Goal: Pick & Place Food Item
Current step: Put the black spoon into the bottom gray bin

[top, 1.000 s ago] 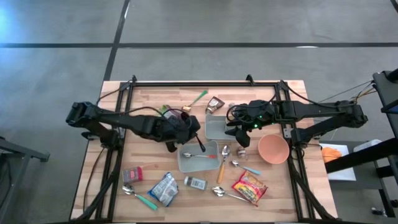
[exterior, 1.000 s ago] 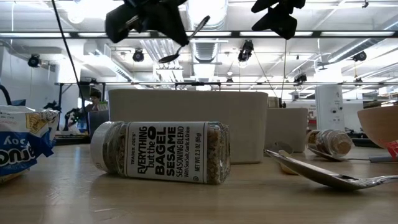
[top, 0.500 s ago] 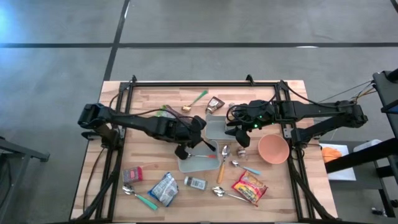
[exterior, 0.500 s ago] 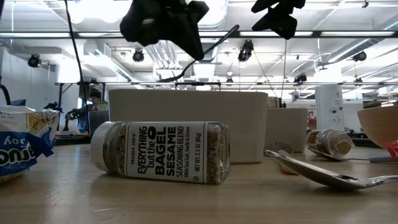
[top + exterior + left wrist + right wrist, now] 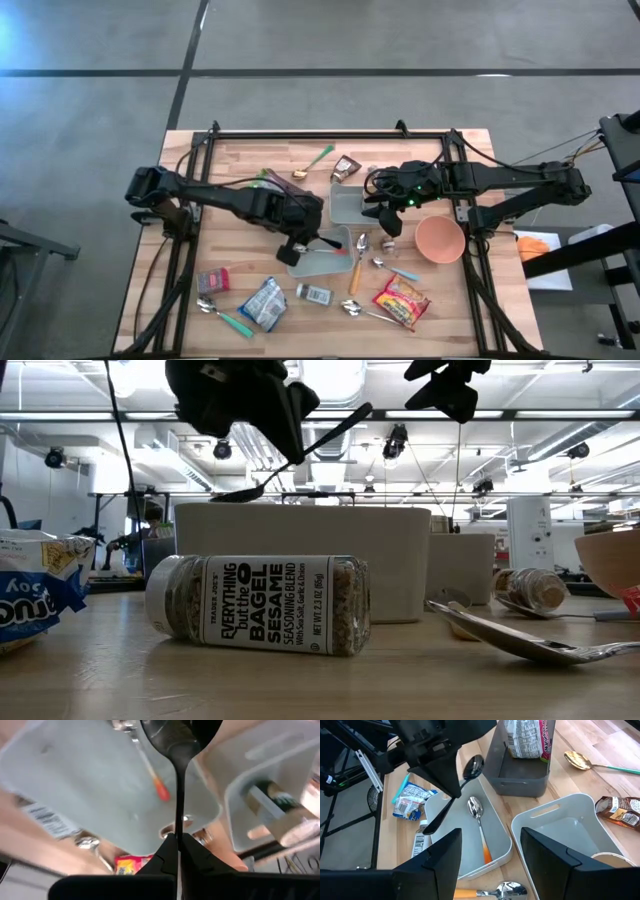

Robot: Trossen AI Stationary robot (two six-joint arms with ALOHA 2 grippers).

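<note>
Two spoons matter here; one dark spoon (image 5: pixel 461 787) is pinched by its thin handle in the left gripper (image 5: pixel 178 845), jaws clenched on it, held over the pale bin (image 5: pixel 318 262) near the tabletop (image 5: pixel 240 160) middle; an orange-handled spoon (image 5: pixel 479 827) already lies inside. The grip sits far down a narrow stem, so the bowl could swing or slip out; released from this height it might bounce off the bin wall or strike the spoon below. The held spoon looks glossy, black, slim and tilted, bowl lowest. The right gripper (image 5: pixel 383 212) waits above the neighbouring white bin (image 5: pixel 345 205), jaws parted and holding nothing.
</note>
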